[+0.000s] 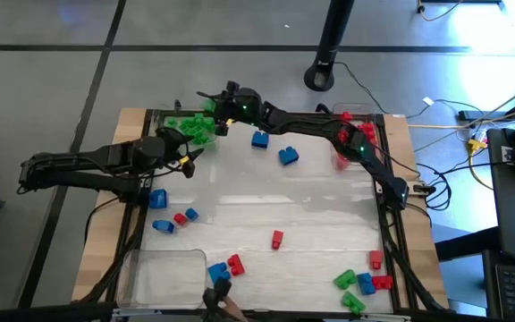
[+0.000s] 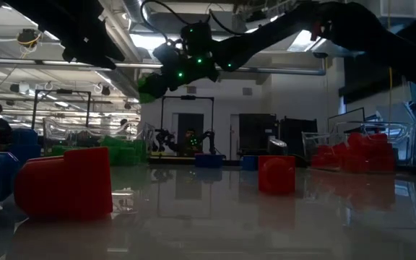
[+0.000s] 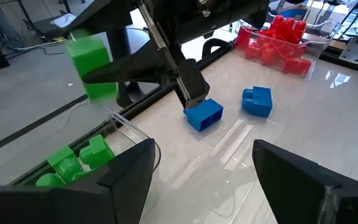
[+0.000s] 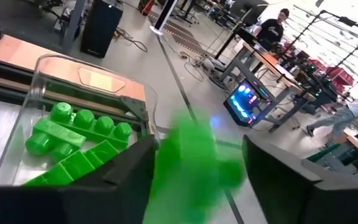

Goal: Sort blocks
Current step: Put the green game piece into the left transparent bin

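My right gripper (image 4: 199, 177) reaches level across the far side of the table to the clear tray (image 4: 42, 68) at the far left, where several green blocks (image 4: 73, 140) lie. One green block (image 4: 194, 158) sits between its fingers above that tray, also seen as the green block (image 3: 89, 62) in the left wrist view. The jaws stand a little wider than the block. My left gripper (image 3: 213, 186) waits open at the table's left side, beside the green tray (image 1: 190, 125), holding nothing. My right gripper has the green block (image 3: 91, 59) between its fingers' free ends, coming level from the table's right. The block is clear of the tray and shows smeared while the fingers are sharp. I cannot tell whether a finger touches it.
Two blue blocks (image 1: 259, 139) (image 1: 288, 156) lie on the far middle of the table. A tray of red blocks (image 1: 356, 134) stands far right, and a clear tray (image 1: 164, 273) near left. Loose red, blue and green blocks (image 1: 276, 239) are scattered along the near side.
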Controlling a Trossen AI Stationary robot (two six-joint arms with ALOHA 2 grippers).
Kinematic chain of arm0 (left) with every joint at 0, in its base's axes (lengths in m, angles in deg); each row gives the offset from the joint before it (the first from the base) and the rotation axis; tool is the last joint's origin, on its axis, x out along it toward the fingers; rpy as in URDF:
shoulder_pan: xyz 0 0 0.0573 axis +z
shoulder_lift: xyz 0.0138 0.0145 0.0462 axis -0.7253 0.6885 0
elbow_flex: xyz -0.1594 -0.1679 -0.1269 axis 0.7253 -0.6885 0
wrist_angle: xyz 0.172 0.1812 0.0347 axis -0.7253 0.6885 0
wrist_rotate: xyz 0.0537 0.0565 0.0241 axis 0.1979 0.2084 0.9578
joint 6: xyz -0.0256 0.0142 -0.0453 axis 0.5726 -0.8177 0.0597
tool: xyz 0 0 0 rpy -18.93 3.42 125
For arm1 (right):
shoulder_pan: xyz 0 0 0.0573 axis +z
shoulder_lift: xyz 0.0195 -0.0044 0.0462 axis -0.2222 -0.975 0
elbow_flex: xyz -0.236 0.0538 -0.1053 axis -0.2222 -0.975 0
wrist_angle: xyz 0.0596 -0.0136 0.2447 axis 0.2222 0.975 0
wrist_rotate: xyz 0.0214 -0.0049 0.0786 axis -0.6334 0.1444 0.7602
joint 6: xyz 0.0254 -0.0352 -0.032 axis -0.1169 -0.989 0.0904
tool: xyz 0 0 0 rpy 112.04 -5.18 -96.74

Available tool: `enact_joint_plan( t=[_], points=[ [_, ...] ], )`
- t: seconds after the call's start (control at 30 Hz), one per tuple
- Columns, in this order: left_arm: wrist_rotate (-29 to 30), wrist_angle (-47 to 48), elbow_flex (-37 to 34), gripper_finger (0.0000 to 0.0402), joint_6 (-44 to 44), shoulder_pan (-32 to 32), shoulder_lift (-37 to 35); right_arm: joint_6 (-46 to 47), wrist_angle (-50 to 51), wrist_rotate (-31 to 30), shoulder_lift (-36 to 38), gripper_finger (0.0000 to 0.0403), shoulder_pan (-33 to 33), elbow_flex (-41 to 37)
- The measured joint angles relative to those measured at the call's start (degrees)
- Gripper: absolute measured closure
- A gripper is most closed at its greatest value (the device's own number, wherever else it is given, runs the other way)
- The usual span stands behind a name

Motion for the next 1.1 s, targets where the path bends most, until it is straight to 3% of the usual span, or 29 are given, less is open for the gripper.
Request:
enact_joint_plan(
  t=[0.23, 0.37, 0.5, 0.83, 1.1],
  points=[
    [0.0, 0.0, 0.0, 0.0141, -0.1, 0.0, 0.0, 0.0, 1.7, -0.6, 0.0, 0.0095, 0.0, 0.0],
    [0.0, 0.0, 0.0, 0.0141, -0.1, 0.0, 0.0, 0.0, 2.2, 0.5, 0.2, 0.0083, 0.0, 0.0],
    [0.0, 0.1, 0.0, 0.0141, -0.1, 0.0, 0.0, -0.6, 9.4, 0.5, 3.6, 0.0088, 0.7, 0.0],
    [0.0, 0.0, 0.0, 0.0141, -0.1, 0.0, 0.0, -10.5, 47.3, 0.3, 19.2, 0.0111, 6.6, 0.1],
    [0.0, 0.0, 0.0, 0.0141, 0.1, -0.2, 0.0, 1.8, 75.6, -3.5, 27.7, 0.0111, 16.5, 0.0]
  ],
)
